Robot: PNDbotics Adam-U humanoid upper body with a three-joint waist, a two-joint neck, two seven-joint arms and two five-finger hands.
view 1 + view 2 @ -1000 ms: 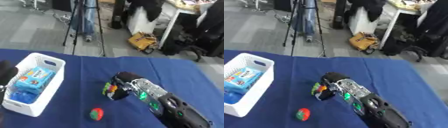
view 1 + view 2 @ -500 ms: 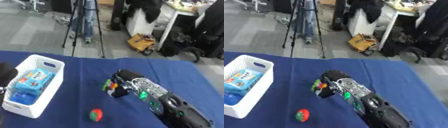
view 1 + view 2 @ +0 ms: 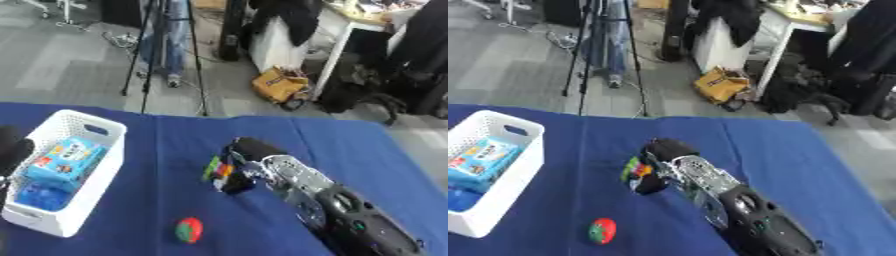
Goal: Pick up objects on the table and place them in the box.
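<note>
My right hand (image 3: 248, 162) curls around a small multicoloured block (image 3: 217, 170) mid-worktop (image 3: 166, 140), with the red-green ball (image 3: 188, 230) at its seven o'clock, well apart.

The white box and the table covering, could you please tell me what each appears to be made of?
The white box looks like moulded plastic with a perforated surface: thin walls, rounded rim and a cut-out handle slot. The table covering seems to be matte blue cloth, showing no shine, though its weave cannot be made out.

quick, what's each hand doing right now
Right hand: shut on the multicoloured object.
Left hand: only a dark part shows at the left edge by the white box; cannot be told.
</note>
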